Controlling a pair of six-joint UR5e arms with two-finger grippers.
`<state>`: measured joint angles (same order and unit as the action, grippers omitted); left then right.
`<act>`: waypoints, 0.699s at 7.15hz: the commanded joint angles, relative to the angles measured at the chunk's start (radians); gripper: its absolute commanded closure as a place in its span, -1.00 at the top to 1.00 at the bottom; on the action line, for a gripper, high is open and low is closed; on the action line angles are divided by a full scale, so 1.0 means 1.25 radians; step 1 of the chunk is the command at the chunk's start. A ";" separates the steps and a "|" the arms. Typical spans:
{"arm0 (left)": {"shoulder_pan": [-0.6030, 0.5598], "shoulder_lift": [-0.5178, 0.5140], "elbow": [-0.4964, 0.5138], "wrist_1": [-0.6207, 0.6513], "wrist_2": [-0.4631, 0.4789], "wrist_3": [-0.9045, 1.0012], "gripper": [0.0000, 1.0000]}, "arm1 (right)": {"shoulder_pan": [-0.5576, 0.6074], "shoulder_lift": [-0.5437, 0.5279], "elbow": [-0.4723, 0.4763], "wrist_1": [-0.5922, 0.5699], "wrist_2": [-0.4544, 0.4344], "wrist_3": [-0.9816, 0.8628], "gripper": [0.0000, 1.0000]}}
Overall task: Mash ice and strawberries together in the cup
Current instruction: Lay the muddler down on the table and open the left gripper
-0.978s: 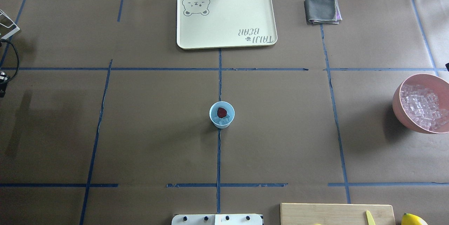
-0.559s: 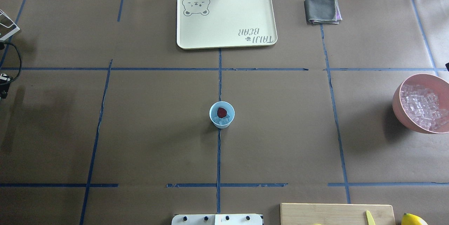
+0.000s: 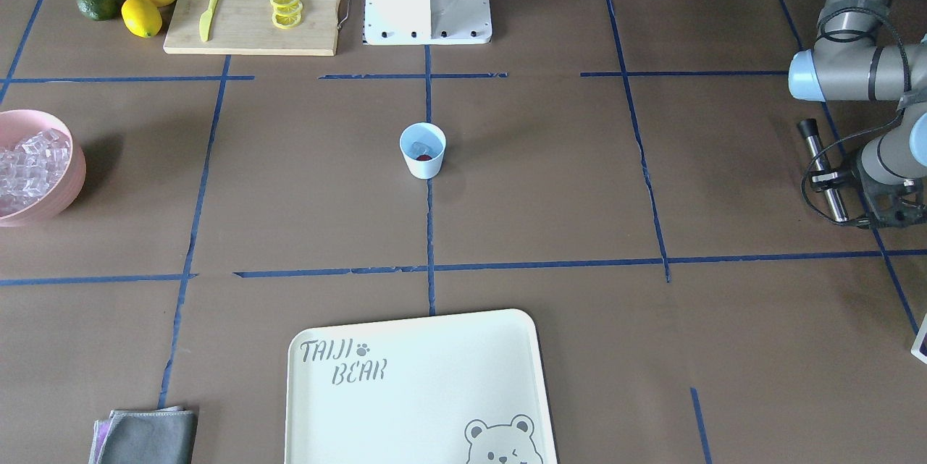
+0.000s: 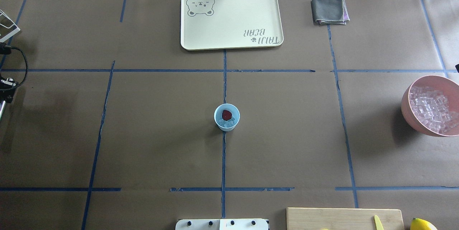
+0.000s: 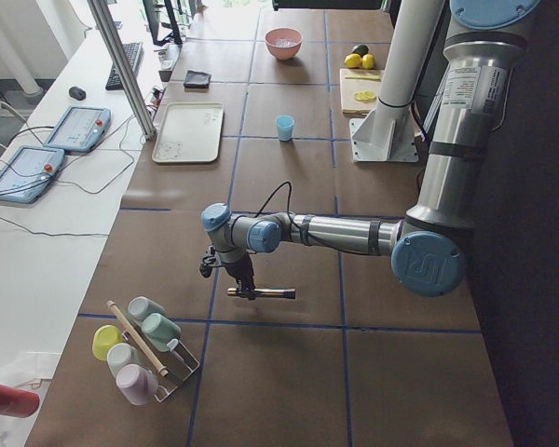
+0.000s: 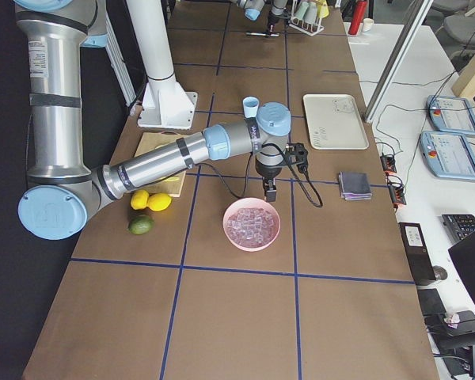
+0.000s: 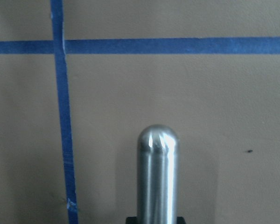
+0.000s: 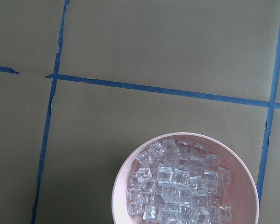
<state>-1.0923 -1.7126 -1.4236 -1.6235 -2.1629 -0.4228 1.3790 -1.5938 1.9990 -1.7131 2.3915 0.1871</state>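
Front-facing view: the cup [image 3: 422, 166] is standing upright at the middle of the tabletop [image 3: 550, 182]. The left end effector [image 3: 833, 176] is hovering at the view's far right, clamped on a metal rod [image 3: 815, 153] whose long axis is running roughly toward and away from the robot. The cup is therefore lying well apart, off to the robot's right of that end effector. Overhead: the strawberry [image 4: 226, 115] is sitting whole with the ice [image 4: 227, 125] inside the cup, not yet mashed. Left side view: the rod is hanging level over the tabletop. My guess is that it needs tipping end-down before going over the cup's mouth. Right side view: the right end effector [image 6: 270, 192] is hanging near the pink bowl [image 6: 226, 226], also well apart from the cup, and I cannot tell whether its fingers are apart or together. Left wrist: the rounded rod tip is pointing over bare paper, no cup in sight. Right wrist: only the bowl and its loose cubes [image 8: 182, 182] are showing.
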 commanded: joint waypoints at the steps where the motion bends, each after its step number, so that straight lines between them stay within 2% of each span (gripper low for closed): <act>1: 0.001 0.002 -0.001 -0.001 0.000 0.004 -0.80 | 0.000 0.000 0.001 0.001 0.000 0.000 0.99; 2: 0.001 0.002 0.000 -0.001 0.000 0.003 -0.67 | 0.000 0.000 0.001 0.000 0.000 0.000 0.99; 3: 0.001 0.003 0.000 -0.001 0.000 0.003 -0.18 | 0.000 0.001 0.001 0.001 0.000 0.000 0.99; 4: 0.001 0.005 -0.001 -0.001 0.000 -0.002 0.84 | 0.000 0.001 0.002 0.001 0.000 0.000 0.99; 5: 0.001 0.007 -0.001 -0.001 0.000 -0.002 0.99 | 0.000 0.001 0.002 0.001 0.000 0.000 0.99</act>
<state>-1.0907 -1.7065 -1.4245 -1.6245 -2.1629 -0.4230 1.3790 -1.5925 2.0013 -1.7120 2.3915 0.1871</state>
